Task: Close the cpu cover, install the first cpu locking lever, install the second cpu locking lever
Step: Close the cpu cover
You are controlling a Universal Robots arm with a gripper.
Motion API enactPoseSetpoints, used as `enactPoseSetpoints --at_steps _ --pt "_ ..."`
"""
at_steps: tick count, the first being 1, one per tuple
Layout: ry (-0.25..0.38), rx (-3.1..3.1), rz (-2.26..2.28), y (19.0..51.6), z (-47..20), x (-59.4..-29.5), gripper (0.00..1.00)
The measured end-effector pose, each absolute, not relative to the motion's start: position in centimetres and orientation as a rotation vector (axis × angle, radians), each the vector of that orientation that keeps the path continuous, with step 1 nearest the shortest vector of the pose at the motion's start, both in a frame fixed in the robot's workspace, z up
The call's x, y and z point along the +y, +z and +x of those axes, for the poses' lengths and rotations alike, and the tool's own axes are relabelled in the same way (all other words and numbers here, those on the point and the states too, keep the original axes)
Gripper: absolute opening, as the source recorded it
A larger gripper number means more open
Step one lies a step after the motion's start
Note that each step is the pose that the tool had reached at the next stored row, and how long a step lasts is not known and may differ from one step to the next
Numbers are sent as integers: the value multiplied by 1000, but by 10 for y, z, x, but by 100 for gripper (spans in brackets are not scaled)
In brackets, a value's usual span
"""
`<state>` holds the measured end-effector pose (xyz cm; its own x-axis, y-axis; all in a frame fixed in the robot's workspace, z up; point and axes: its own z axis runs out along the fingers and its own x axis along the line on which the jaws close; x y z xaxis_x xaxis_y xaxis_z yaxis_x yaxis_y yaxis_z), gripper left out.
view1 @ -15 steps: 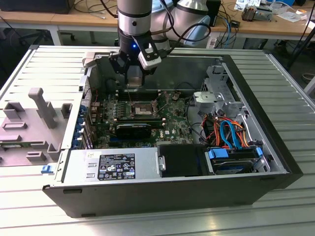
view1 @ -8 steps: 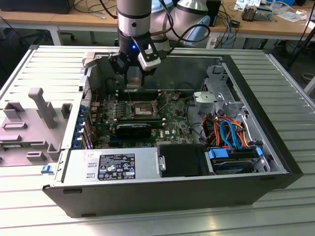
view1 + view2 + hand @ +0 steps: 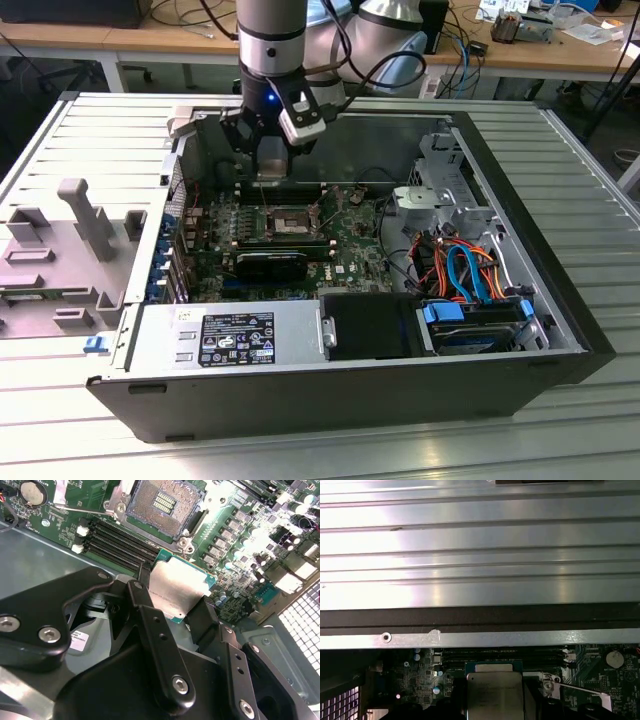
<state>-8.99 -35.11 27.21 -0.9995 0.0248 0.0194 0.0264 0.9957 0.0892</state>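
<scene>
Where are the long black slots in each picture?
Exterior view: the slots lie beside the open socket, toward the camera.
Second wrist view: the slots run between the socket and the chip in the gripper.
First wrist view: the slots sit just past the chip.
Shared landmark: the green board.

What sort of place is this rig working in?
Probably an electronics lab: the gripper's jaws hold a processor chip inside an opened computer case on a slatted metal table; wooden benches behind carry cables.
</scene>
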Motion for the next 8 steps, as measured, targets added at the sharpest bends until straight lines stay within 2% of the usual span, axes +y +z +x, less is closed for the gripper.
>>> enactPoseSetpoints --at_steps 8 --pt "-140 -3120 -40 269 -91 -351 55"
